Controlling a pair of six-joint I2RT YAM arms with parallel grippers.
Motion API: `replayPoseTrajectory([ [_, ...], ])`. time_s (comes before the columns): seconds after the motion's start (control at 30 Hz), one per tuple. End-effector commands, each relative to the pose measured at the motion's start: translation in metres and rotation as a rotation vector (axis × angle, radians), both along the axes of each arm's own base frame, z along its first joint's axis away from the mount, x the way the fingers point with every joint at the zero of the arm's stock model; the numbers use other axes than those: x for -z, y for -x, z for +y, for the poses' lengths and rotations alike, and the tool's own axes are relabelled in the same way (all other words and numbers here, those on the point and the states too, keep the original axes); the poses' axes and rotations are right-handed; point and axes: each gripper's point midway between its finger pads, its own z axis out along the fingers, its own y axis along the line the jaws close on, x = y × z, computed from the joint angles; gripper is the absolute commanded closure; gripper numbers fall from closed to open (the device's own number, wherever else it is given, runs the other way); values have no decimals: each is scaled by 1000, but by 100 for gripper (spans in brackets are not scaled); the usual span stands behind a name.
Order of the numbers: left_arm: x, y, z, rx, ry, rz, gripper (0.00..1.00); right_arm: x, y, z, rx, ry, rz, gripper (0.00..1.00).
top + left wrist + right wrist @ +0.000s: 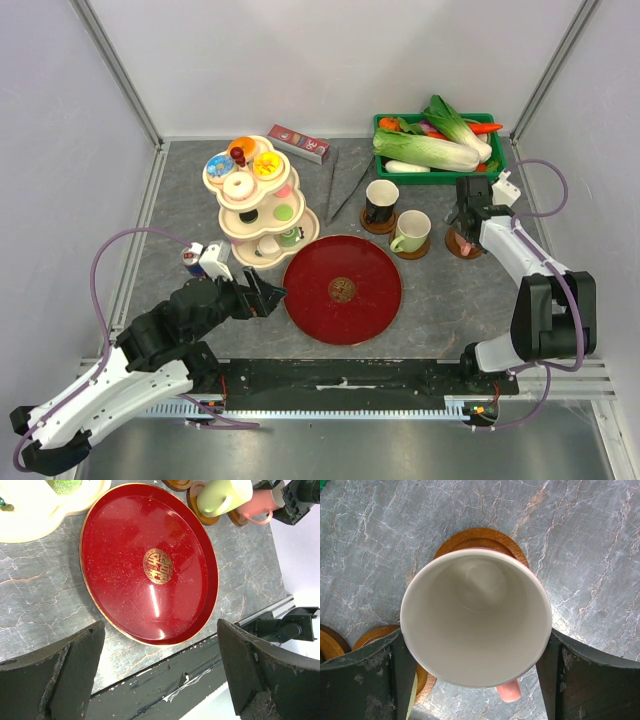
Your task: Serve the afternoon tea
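Right gripper [476, 677] fingers pinch the pink mug [475, 625] at its rim, far right, mug standing on its coaster [481, 536].

Risks:
- smooth flared wall slips on lift
- coaster drags along
- swing clips pale green mug [410, 232], near left

Left gripper [161, 672] spread, empty, near red tray [120, 540].

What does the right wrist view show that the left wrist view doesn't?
Only right wrist: the pink mug's white inside from above. Only left wrist: the red tray, the stand's base and the open left gripper. Both: the pink mug with the right gripper at it, its coaster, the green mug, the grey table.
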Motion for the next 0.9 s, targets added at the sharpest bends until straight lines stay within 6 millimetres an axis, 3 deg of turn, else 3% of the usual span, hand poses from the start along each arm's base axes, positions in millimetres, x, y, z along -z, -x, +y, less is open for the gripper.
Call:
replayPoseTrajectory([
  [0.0, -1, -1, 2, -27, 15, 3, 2, -21, -24, -5, 55, 19, -120, 43],
  [0.27, -1, -1, 3, -28, 16, 5, 2, -16, -23, -6, 52, 31, -100, 38],
  [0.63, -3, 1, 5, -31, 28, 4, 2, -17, -22, -5, 56, 21, -99, 2],
  [0.87, -4, 3, 6, -32, 31, 6, 2, -28, -22, -6, 60, 22, -113, 2],
])
